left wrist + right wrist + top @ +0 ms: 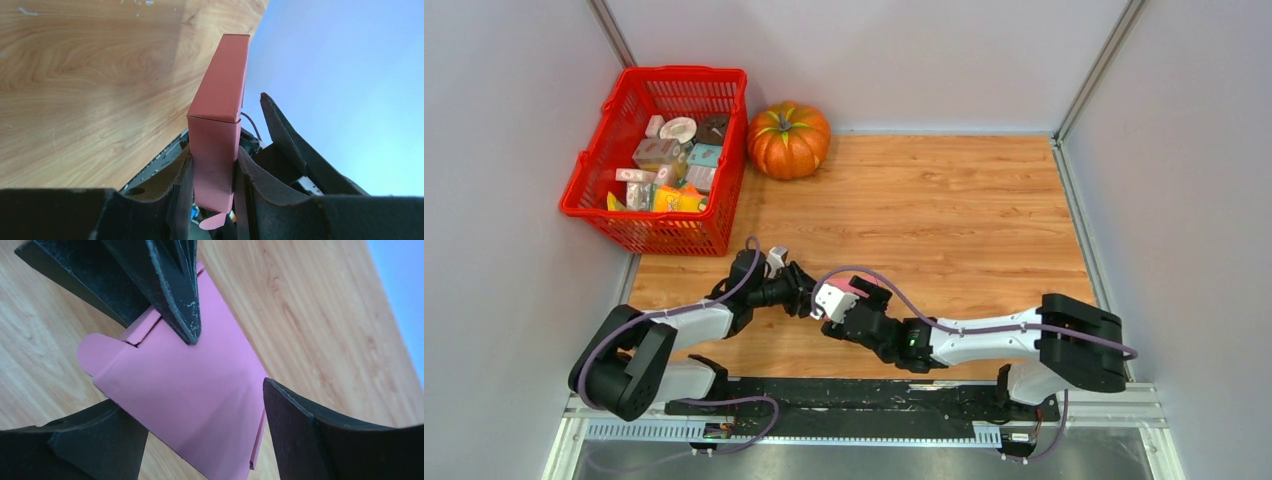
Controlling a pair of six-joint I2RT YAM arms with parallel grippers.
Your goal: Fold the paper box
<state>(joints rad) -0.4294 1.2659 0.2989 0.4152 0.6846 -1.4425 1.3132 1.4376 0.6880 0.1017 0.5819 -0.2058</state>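
Left gripper (214,160) pinches the pink paper box (220,100) (1 rounded tab (97,354) free); right gripper (185,400) straddles it, grip unclear.

The left gripper (807,296) and right gripper (836,303) are meeting at the paper box (848,288), their arms blocking the near strip. The red basket (674,235) and pumpkin (788,140) are crowding the far-left corner. The table (964,210) is lying open across its middle and right, walls (1184,200) hemming both sides
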